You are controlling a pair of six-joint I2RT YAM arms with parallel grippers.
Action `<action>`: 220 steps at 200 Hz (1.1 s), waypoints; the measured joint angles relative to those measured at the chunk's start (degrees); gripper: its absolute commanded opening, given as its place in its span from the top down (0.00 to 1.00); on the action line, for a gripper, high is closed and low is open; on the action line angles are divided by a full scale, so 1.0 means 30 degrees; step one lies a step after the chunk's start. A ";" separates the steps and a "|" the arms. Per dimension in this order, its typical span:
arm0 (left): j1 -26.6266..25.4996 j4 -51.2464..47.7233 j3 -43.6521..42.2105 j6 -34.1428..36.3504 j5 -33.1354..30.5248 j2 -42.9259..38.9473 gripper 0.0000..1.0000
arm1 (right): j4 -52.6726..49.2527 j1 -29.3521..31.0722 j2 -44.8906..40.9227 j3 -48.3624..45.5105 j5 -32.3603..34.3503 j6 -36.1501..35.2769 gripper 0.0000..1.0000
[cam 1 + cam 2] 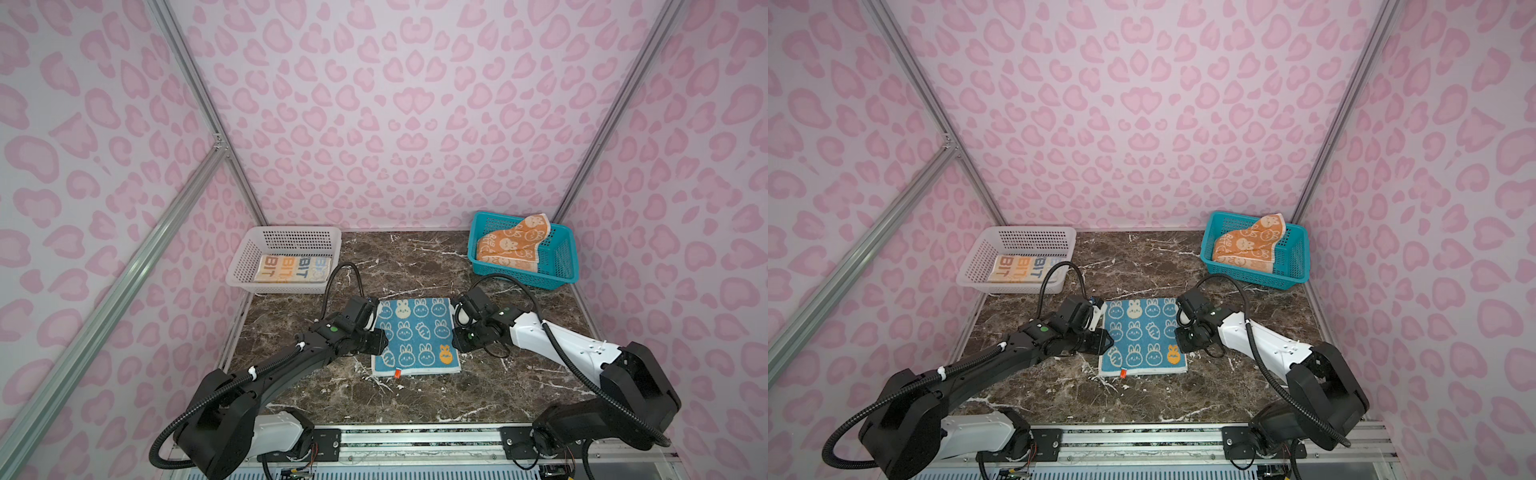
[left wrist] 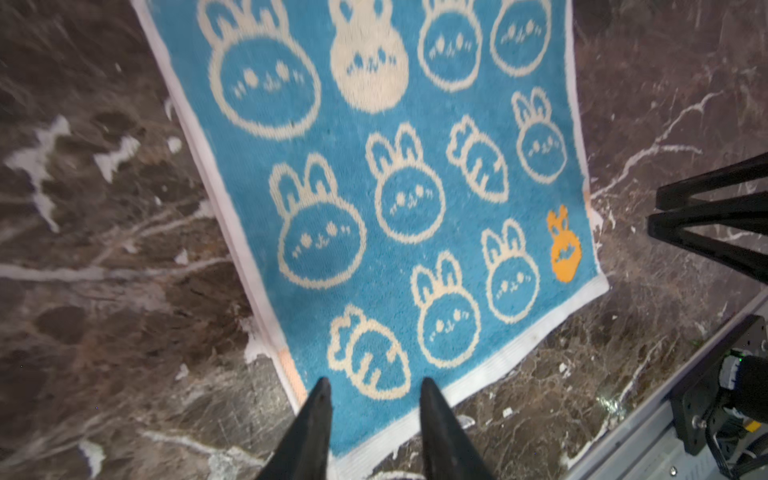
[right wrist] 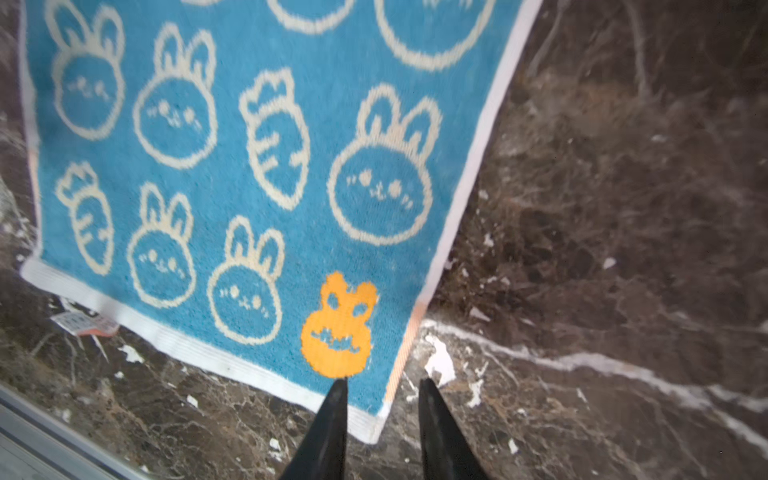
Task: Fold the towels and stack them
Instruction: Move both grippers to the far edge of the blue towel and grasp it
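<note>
1. Blue towel (image 1: 415, 336) lies flat mid-table and looks folded. Left gripper (image 2: 374, 388) and right gripper (image 3: 382, 386) hover over its side edges, jaws part-open, holding nothing.
2. Risk: a pinch catches only 1 layer and the fold peels open.
3. Orange towel (image 1: 511, 245) slumps over the teal basket (image 1: 557, 257) rim and might snag.
4. Slick dark marble tabletop (image 1: 415, 266), pink-patterned walls (image 1: 374, 104).

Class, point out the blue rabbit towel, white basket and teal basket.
blue rabbit towel (image 1: 415, 336): in a top view, its middle.
white basket (image 1: 299, 240): in a top view, its far wall.
teal basket (image 1: 559, 254): in a top view, its mesh wall.
</note>
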 measured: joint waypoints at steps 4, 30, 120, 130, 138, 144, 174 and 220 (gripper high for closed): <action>0.0080 -0.0015 0.0240 0.0000 -0.0124 0.0007 0.47 | 0.0138 -0.0146 0.0029 0.0109 -0.0007 -0.0007 0.67; 0.0809 0.0117 0.1428 0.0153 -0.0466 0.0605 0.41 | 0.1494 -0.1399 0.0729 0.0882 -0.0007 0.0656 0.62; 0.4182 0.1435 0.5275 -0.0066 0.1749 0.6419 0.41 | 0.3716 -0.4044 0.5799 0.4838 0.0058 0.2084 0.60; 0.4284 0.1428 0.5537 0.0015 0.1931 0.7053 0.41 | 0.3723 -0.4233 0.6441 0.5348 -0.0087 0.2062 0.60; 0.4357 0.1413 0.5770 0.0058 0.2033 0.7555 0.42 | 0.3708 -0.4342 0.6849 0.5668 -0.0109 0.2055 0.60; 0.4415 0.1399 0.5887 0.0102 0.2091 0.7876 0.42 | 0.3694 -0.4415 0.7104 0.5850 -0.0233 0.2062 0.60; 0.4517 0.1333 0.6258 0.0364 0.2266 0.9034 0.43 | 0.3789 -0.4422 0.8087 0.6302 -0.0969 0.2135 0.60; 0.4699 0.0962 0.7016 0.0648 0.2076 1.0324 0.47 | 0.3781 -0.4415 0.9041 0.6492 -0.1370 0.2397 0.65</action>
